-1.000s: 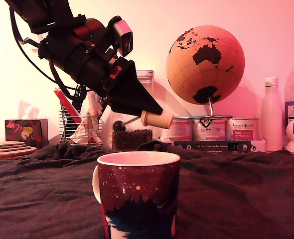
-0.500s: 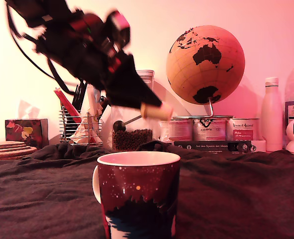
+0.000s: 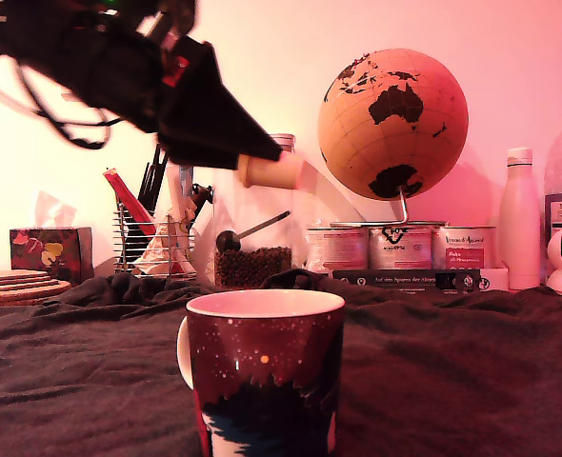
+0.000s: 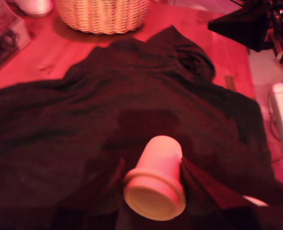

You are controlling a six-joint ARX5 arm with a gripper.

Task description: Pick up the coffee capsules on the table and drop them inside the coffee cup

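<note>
- The black, wedge-shaped gripper [image 3: 262, 167] is high in the air, clenched on one small cream-coloured tapered coffee capsule [image 3: 273, 171], which sticks out past its tip toward the exterior view's right.
- In the wrist view the capsule [image 4: 157, 178] sits between the two dark fingers [image 4: 199, 184], its wider flat rim facing the camera and its narrow end pointing away, above the cloth.
- The arm is motion-blurred in the exterior view, so finer detail of it cannot be made out.
- The large dark red coffee mug [image 3: 263, 373], speckled with white stars and with a dark blue-black silhouette at its base, stands upright on the table at the near edge, white rim and handle showing.
- The held capsule is well above the cloth, beyond the mug in the exterior view, and not touching it.
- The table [image 3: 452, 381] is covered by a wrinkled dark brownish-black cloth [image 4: 84, 124]; in the wrist view bare reddish wood shows beyond the cloth's far edge.
- Along the table's far edge in the exterior view stand a cork-coloured globe [image 3: 392, 124], a row of pale tins [image 3: 400, 246], a white bottle [image 3: 519, 219], a glass jar of dark beans [image 3: 252, 249] and a wire utensil holder [image 3: 152, 238].
- A woven wicker basket [image 4: 103, 14] sits on the bare wood beyond the cloth in the wrist view.
</note>
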